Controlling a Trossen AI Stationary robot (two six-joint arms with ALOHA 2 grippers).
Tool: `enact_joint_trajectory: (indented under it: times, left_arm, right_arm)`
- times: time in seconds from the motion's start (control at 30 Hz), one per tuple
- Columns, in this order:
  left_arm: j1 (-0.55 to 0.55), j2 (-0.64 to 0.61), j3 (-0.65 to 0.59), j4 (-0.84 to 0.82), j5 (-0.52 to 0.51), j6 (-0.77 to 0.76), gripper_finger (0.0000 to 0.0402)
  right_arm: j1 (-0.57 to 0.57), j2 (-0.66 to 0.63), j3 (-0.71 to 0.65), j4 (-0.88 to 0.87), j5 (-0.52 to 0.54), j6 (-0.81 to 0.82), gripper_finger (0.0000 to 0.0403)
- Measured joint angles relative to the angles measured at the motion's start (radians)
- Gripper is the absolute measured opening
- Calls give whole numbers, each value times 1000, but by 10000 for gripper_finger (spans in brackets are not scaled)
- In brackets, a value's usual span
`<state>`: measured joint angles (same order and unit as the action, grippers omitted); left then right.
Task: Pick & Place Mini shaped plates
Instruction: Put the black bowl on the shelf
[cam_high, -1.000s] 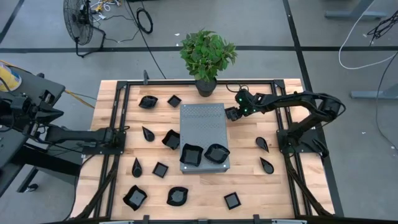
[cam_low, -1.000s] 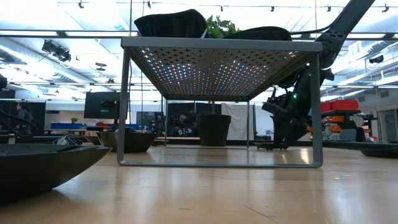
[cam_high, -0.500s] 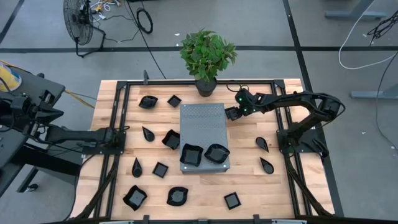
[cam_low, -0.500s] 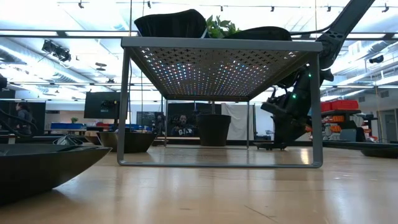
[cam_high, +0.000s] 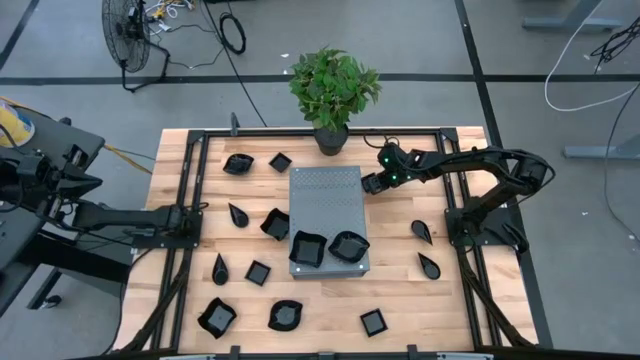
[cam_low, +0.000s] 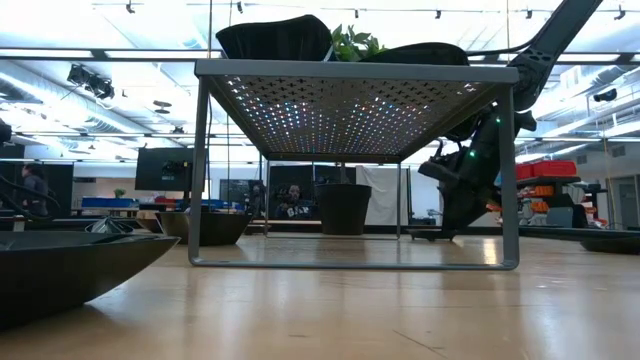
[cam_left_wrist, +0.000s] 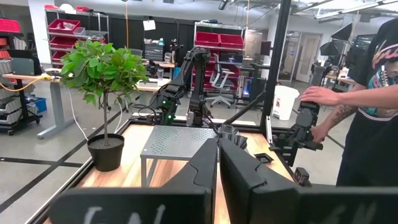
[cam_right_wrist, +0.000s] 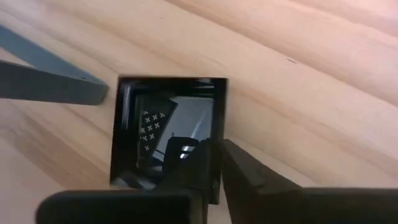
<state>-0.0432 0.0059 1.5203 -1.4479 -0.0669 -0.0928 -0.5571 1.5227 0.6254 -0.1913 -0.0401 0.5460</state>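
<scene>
Black square plate (cam_right_wrist: 168, 134): lying on the worktop (cam_high: 400, 290) beside the grey slab's (cam_high: 328, 200) 3 o'clock edge, partly hidden under the right tool (cam_high: 372, 183).
Right tool: fingers (cam_right_wrist: 242, 171) closing on the plate's rim; they were spread wide a second ago.
Left tool (cam_left_wrist: 217, 168): clenched, empty, waiting at the worktop's 9 o'clock edge.
Around: two plates (cam_high: 307, 249) sitting on the slab, others scattered; potted plant (cam_high: 333, 90) at 12 o'clock.
Behind: person's hand (cam_left_wrist: 320, 96) resting on equipment.

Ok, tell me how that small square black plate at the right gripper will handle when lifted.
The square plate looks rigid, so it should keep its shape. Its glossy surface mirrors the perforated slab, so it may slip in the right gripper, whose fingers pinch one thin rim. Held off-centre like that, it could tilt.
</scene>
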Motion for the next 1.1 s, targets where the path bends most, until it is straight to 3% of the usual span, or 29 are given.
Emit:
enact_joint_trajectory:
  times: [0.6, 1.1]
  left_arm:
    - [0, 0, 0, 0, 0, 0, 23]
    - [0, 0, 0, 0, 0, 0, 23]
  right_arm:
    - [0, -6, 1, 0, -37, 46, 2]
    - [1, -173, 0, -93, -73, 14, 0]
